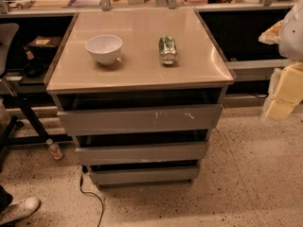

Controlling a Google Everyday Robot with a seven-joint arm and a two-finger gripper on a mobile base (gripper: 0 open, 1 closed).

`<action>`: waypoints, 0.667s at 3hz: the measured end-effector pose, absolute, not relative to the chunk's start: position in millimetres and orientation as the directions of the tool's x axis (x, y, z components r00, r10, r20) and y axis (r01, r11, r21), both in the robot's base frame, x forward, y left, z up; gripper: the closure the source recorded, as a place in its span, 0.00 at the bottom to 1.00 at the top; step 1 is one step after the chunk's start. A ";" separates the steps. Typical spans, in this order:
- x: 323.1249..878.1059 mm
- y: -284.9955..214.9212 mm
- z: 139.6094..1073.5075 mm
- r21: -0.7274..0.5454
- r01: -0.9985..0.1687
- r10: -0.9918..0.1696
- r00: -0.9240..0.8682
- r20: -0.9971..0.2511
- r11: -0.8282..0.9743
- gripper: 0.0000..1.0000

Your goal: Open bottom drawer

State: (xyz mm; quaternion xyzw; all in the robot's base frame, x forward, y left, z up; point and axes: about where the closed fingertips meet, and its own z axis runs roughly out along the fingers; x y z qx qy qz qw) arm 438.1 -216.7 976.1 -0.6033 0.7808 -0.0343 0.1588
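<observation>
The bottom drawer (144,175) is the slimmest grey front, lowest of three in the cabinet at the middle of the view. It sits about flush with a dark gap above it. Above it are the mid-height plain grey front (142,152) and the tallest front (140,119) with whitish scratch marks. My gripper (282,96) shows at the right edge as yellowish blocky parts, well to the right of the cabinet and above the floor, apart from all drawers.
A white bowl (104,48) and a green can (167,49) lying on its side rest on the cabinet top (137,74). A small bottle (54,149) and a black cable (90,193) lie on the floor at left. A shoe (19,209) shows bottom left.
</observation>
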 end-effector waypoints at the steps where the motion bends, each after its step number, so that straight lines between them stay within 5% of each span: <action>1: 438.1 -216.6 976.1 -0.245 -0.931 -0.953 -0.222 -0.207 0.270 0.00; 2: 428.2 -209.0 956.3 -0.217 -0.937 -0.951 -0.230 -0.207 0.274 0.00</action>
